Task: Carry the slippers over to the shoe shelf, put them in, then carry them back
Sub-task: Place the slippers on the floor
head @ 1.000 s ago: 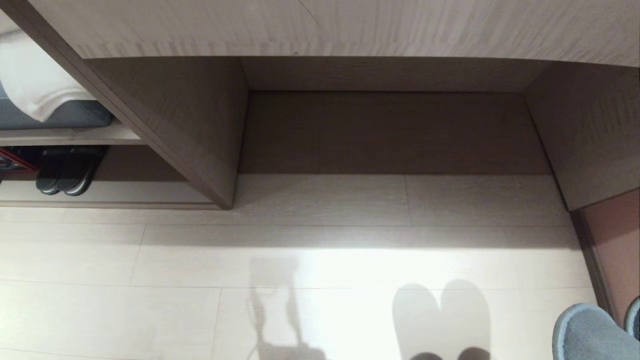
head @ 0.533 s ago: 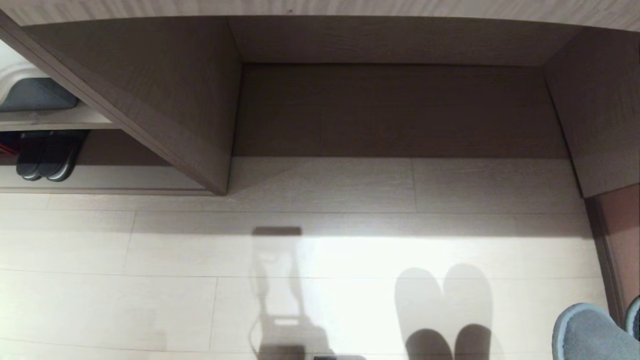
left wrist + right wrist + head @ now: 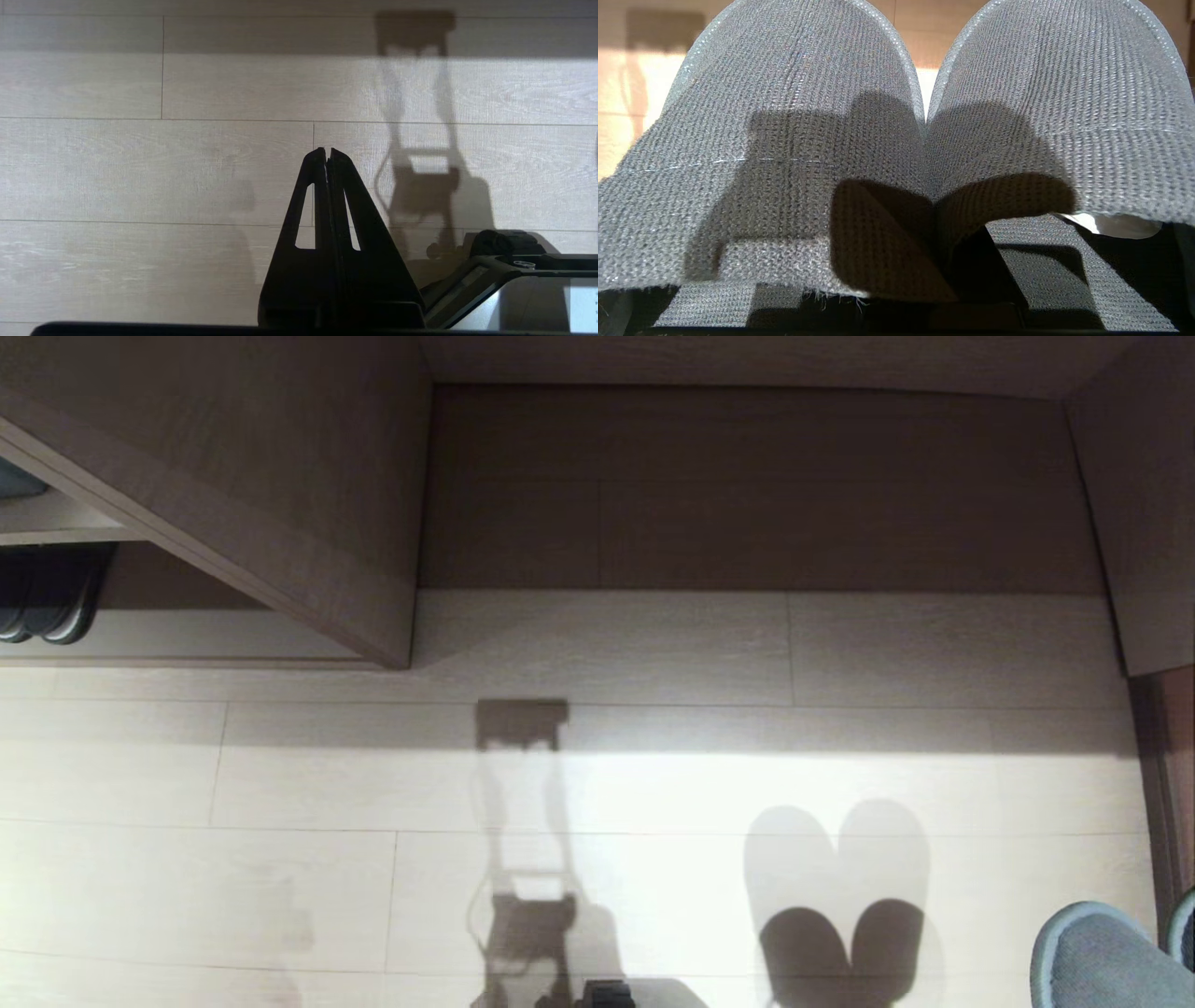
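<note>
Pair of grey-blue knit fabric slippers (image 3: pixel 896 140) hung side by side, toes forward, pinched at inner edges by closed right gripper (image 3: pixel 941 261), low right. Beige wood-grain shoe shelf (image 3: pixel 280 569) lay ahead-left. Left gripper (image 3: pixel 327 156) closed, empty.

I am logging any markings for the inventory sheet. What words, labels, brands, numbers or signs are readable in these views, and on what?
None can be read.
The slippers: plain knit fabric, no label or brand showing.
The shoe shelf: bare wood-grain board, no sign.
The black pair of shoes: no mark visible.
The robot base's panel: a few tiny marks at the edge, too small to read.
</note>
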Robot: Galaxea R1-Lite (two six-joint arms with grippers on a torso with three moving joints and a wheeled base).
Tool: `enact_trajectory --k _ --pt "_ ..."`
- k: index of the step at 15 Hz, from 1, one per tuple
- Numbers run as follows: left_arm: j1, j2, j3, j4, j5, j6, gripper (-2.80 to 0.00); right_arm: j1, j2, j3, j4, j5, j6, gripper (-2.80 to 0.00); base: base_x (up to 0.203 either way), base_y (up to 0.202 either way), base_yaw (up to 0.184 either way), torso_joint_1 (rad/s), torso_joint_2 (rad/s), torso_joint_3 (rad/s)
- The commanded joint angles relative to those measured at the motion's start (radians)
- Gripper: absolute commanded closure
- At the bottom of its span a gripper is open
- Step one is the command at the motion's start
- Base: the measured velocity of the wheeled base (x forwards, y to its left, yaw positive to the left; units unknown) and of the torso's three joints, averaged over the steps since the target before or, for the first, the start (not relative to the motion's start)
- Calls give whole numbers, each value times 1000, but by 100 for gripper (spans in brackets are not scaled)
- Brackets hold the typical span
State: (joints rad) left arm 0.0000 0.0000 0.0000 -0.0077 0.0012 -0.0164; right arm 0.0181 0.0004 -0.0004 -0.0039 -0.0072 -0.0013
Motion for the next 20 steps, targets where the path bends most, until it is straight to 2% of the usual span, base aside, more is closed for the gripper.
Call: enact_trajectory --k 1,20 --pt "2 0 0 0 0 0 0 0 0 0 -1 0 0 0 0 0 0 7 2 -212" --pt "2 0 0 0 0 0 0 0 0 -1 -1 0 0 0 0 0 0 2 2 -196"
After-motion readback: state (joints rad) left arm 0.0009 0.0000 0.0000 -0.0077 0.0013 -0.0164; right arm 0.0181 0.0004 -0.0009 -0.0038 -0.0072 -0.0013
